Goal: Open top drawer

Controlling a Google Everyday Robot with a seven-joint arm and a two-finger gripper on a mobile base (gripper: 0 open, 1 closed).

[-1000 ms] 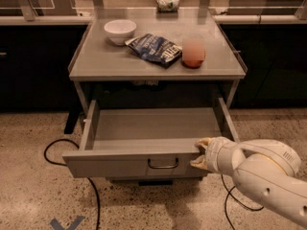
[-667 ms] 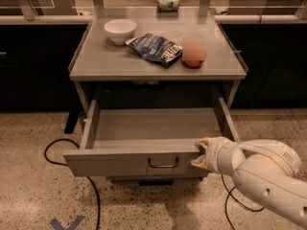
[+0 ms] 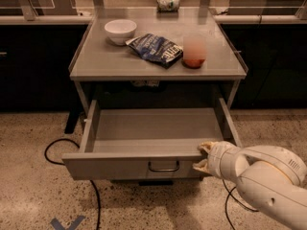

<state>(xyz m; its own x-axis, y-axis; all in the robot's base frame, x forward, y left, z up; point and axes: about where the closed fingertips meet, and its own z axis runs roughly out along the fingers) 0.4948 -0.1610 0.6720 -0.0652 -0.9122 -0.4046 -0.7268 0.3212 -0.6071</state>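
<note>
The gripper [image 3: 202,156] sits at the right end of the top drawer [image 3: 120,166], up against its front panel. Its two tan fingers [image 3: 206,147] are spread apart, one at the panel's upper edge and the other lower down on the panel's face. Whether they actually press on the metal cannot be told. The white arm [image 3: 261,176] reaches in from the lower right of the drawer.

The drawer is pulled well out of the cabinet, and its grey inside is open to view. Its dark handle [image 3: 163,166] is at the middle of the front panel, just left of the gripper and apart from it.

Above the drawer, the cabinet top [image 3: 105,63] carries a white bowl [image 3: 120,31] over the drawer's left half. A blue snack bag [image 3: 156,48] lies over its middle and a pinkish cup [image 3: 194,50] stands over its right half. Beyond the drawer, at the far edge of the top, a can [image 3: 168,4] lies on its side.

A black cable [image 3: 57,145] loops on the speckled floor left of the drawer. A blue tape mark [image 3: 67,223] shows on the floor below the drawer's left corner.
</note>
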